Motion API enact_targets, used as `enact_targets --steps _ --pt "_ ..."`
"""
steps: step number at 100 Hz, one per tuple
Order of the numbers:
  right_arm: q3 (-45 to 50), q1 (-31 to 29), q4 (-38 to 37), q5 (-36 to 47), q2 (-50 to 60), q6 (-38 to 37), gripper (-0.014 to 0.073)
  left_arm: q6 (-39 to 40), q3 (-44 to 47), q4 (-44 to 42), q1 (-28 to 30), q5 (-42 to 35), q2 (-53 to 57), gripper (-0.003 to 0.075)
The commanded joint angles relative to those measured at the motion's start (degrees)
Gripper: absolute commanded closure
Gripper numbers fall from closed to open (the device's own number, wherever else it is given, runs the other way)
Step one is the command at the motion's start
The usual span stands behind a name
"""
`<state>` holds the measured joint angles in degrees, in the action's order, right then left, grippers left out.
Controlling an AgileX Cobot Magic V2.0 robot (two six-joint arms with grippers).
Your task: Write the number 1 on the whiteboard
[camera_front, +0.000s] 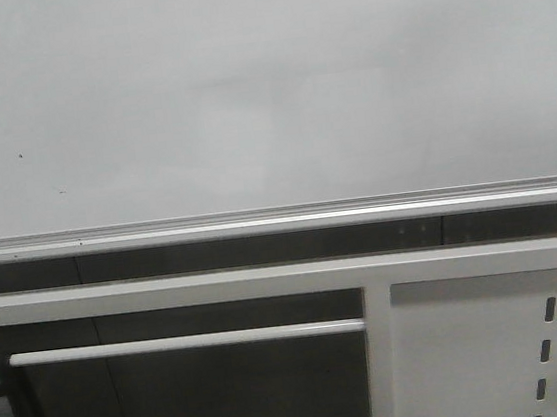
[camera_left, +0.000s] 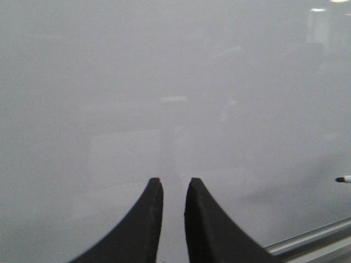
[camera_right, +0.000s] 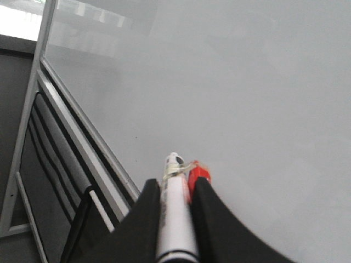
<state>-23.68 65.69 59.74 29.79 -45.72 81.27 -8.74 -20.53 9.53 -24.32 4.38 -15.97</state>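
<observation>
The whiteboard (camera_front: pixel 265 89) fills the upper front view, with its silver rail (camera_front: pixel 280 218) along the lower edge. No black stroke of a number 1 shows on it, only small specks. Neither gripper shows in the front view. My right gripper (camera_right: pixel 176 183) is shut on a white marker (camera_right: pixel 176 219) with a red piece (camera_right: pixel 198 174) taped by its tip. The tip points at the whiteboard (camera_right: pixel 247 82), a little short of it. My left gripper (camera_left: pixel 174 183) is narrowly open and empty, facing the whiteboard (camera_left: pixel 109 82). A marker tip (camera_left: pixel 343 179) shows at that view's edge.
Below the rail runs a white metal frame (camera_front: pixel 495 345) with slotted holes and a white crossbar (camera_front: pixel 183 343) over dark gaps. The right wrist view shows the board's rail (camera_right: pixel 82 142) and a dark rack (camera_right: pixel 52 164) beside it.
</observation>
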Motion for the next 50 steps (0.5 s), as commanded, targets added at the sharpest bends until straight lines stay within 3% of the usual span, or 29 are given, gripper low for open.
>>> enact_targets --steps 1,10,20,50 --pt "-1.5 0.0 -1.6 3.2 0.5 1.4 0.0644 0.6 -0.7 2.3 2.5 -5.2 -0.4 0.0639" --pt "-1.5 0.0 -1.6 3.2 0.5 1.4 0.0644 0.6 -0.1 2.5 3.7 -5.2 -0.3 0.0662" --pt "-1.5 0.0 -1.6 3.6 -0.4 1.5 0.0644 0.1 0.0 2.5 3.7 -5.8 -0.2 0.0739" --pt "-1.5 0.0 -3.8 8.7 -6.9 4.4 0.0644 0.0 2.7 0.0 3.7 -9.3 -0.1 0.0738"
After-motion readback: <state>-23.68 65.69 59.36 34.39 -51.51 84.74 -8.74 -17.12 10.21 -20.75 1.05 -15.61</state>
